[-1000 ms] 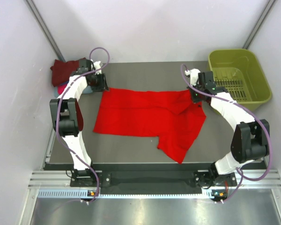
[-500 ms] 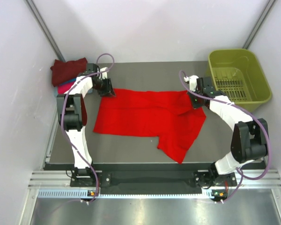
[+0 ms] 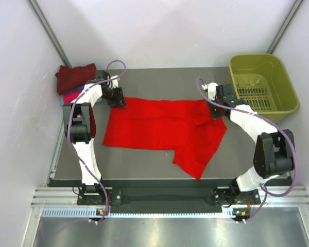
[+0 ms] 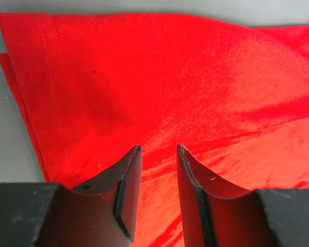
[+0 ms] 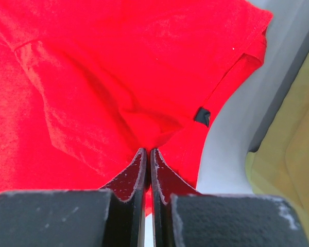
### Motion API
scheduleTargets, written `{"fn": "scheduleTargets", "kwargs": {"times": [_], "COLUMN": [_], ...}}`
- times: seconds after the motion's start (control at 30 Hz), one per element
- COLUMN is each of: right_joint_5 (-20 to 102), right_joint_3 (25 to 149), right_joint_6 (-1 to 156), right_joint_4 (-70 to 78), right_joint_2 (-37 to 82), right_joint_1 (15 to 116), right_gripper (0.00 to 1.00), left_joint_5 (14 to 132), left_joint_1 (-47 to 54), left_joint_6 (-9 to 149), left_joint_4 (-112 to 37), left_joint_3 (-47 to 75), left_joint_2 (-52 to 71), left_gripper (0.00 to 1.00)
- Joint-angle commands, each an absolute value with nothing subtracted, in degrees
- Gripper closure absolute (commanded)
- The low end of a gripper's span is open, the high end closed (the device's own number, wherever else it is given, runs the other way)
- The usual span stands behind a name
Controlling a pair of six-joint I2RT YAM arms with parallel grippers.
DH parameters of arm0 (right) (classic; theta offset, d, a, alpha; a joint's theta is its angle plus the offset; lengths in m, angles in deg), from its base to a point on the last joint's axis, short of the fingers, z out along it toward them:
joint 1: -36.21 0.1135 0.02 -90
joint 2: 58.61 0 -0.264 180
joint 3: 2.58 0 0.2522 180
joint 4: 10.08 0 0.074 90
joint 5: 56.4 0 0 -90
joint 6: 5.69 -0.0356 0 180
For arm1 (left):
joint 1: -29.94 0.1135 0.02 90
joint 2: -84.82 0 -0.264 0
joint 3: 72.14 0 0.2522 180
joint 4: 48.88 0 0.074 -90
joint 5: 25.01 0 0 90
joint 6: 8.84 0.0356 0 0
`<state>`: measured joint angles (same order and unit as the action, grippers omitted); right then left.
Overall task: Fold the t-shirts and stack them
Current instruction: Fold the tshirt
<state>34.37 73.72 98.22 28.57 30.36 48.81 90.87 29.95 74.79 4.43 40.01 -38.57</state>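
shirt (image 3: pixel 159 126) on table (image 3: pixel 165 82) (basket (image 3: pixel 286 85) right, stack (image 3: pixel 74 77) left)

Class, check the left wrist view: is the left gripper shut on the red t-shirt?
No, the left gripper stands open, with the red t-shirt showing through the gap between its fingers.

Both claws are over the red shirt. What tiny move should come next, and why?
Probably close the left gripper on the red t-shirt: its fingers stand apart over the far-left corner, while the right gripper is shut but empty above the far-right part. Once the right one grips it too, both could lift it.
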Motion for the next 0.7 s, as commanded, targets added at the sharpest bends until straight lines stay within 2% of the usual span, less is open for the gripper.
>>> {"fn": "scheduleTargets", "kwargs": {"times": [0.0,0.1,0.2,0.3,0.47,0.67], "right_joint_5": [32.38,30.96,29.29,29.19,32.8,38.69], "right_joint_3": [74.99,77.09,80.33,82.71,83.08,83.78], "right_joint_6": [99.07,99.78,101.35,104.43,107.68,105.41], "right_joint_4": [26.53,26.45,26.53,27.58,28.82,30.58], "right_joint_2": [30.95,30.08,29.28,29.54,32.08,37.36], "right_joint_1": [49.05,49.13,50.01,53.95,60.81,66.09], "right_gripper": [0.91,0.49,0.39,0.38,0.46,0.63], "left_joint_5": [90.65,90.65,91.0,91.53,93.02,92.5], "left_joint_1": [30.12,30.12,30.12,30.2,30.12,30.12], "left_joint_6": [74.13,74.13,74.22,74.04,73.07,73.34], "left_joint_4": [5.4,5.22,5.13,4.96,4.69,4.52], "left_joint_3": [41.38,41.46,41.46,41.46,41.11,41.55], "left_joint_2": [-38.75,-38.84,-38.67,-38.4,-38.58,-37.88], "left_gripper": [0.62,0.62,0.62,0.63,0.63,0.63]}}
